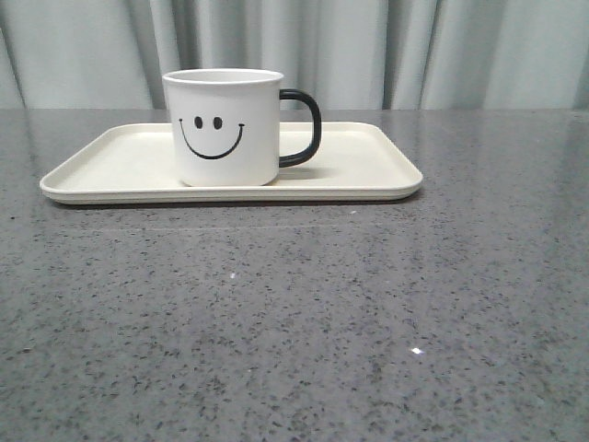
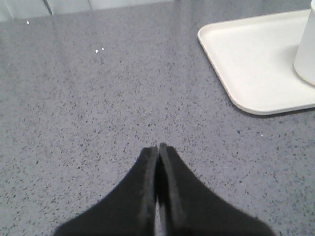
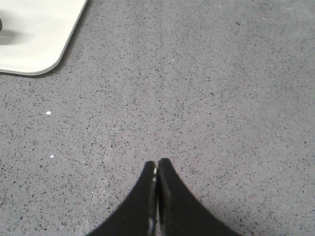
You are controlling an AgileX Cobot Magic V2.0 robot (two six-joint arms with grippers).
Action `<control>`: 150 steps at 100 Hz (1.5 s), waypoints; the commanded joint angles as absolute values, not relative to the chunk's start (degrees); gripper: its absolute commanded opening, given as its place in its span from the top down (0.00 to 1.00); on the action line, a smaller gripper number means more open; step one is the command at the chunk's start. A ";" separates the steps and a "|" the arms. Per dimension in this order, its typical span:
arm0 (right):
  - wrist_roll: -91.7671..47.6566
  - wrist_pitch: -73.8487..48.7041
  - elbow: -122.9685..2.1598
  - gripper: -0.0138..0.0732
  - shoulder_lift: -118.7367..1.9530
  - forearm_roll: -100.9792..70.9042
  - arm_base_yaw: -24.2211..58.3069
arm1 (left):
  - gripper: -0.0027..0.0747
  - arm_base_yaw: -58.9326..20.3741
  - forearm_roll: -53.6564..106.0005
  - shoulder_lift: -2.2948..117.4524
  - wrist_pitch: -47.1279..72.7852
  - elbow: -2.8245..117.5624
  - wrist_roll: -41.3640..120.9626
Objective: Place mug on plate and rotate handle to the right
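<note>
The white mug (image 1: 224,127) with a black smiley face stands upright on the cream plate (image 1: 368,170), left of its middle. Its black handle (image 1: 304,127) points to the right. No gripper shows in the front view. In the left wrist view my left gripper (image 2: 158,146) is shut and empty over the bare table, apart from the plate's corner (image 2: 246,64) and a sliver of the mug (image 2: 307,49). In the right wrist view my right gripper (image 3: 157,161) is shut and empty over the table, well away from the plate's corner (image 3: 34,34).
The grey speckled table (image 1: 294,322) stretches in front of the plate. A grey curtain (image 1: 414,46) hangs behind the table's far edge.
</note>
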State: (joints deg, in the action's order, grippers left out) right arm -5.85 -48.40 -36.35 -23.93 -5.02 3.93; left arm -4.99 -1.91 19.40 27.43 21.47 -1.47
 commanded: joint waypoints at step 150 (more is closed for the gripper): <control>-6.03 -44.41 -37.75 0.92 -24.16 -4.81 3.59 | 0.99 -1.38 -0.93 -2.03 -4.58 -0.57 -1.57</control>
State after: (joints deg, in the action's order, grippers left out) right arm -5.76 -48.40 -36.35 -23.93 -5.02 3.93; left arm -1.34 -1.43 -0.21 0.00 -0.03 -1.47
